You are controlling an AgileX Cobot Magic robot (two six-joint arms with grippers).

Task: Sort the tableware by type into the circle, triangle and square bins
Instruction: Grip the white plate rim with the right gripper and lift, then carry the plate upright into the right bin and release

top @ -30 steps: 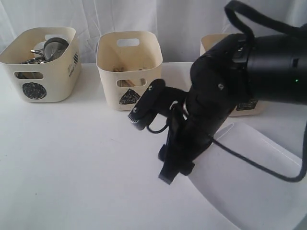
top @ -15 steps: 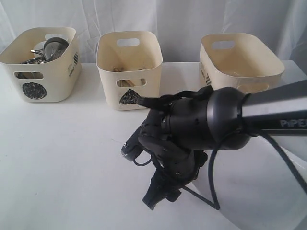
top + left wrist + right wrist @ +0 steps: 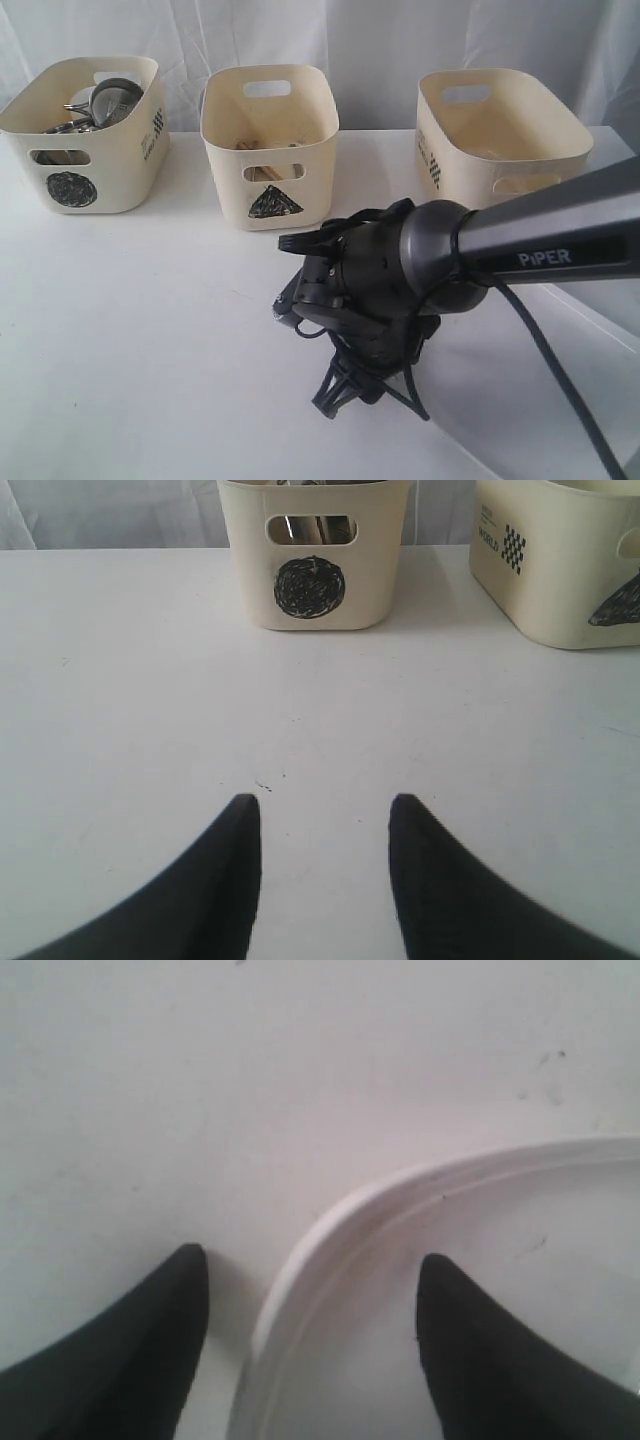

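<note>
Large white rectangular plate (image 3: 500, 420) lying flat on the counter (image 3: 150, 330) at about four o'clock in the exterior view, one rounded corner toward the middle. Right gripper (image 3: 338, 398) pointing down at that corner, spread wide and holding nothing: in the right wrist view, one finger (image 3: 130, 1360) over bare counter outside the raised rim (image 3: 330, 1220), the other over the plate's inner face, rim between them and not yet pinched. Left gripper (image 3: 320, 870) likewise spread and empty, high over bare counter, with the circle bin (image 3: 310, 580) ahead at twelve o'clock. Looks rigid, glossy and probably brittle: likely to slide under the fingers, to chip if dropped, and to swing from a one-edge pinch. Best taken by the rim near the corner, deep and firm. Open counter from seven to ten o'clock; triangle bin (image 3: 268, 140) at twelve and third bin (image 3: 500, 130) at two o'clock close behind, mark hidden by the arm. Seems wider than a tub's mouth; probably needs tilting on edge to go in.
</note>
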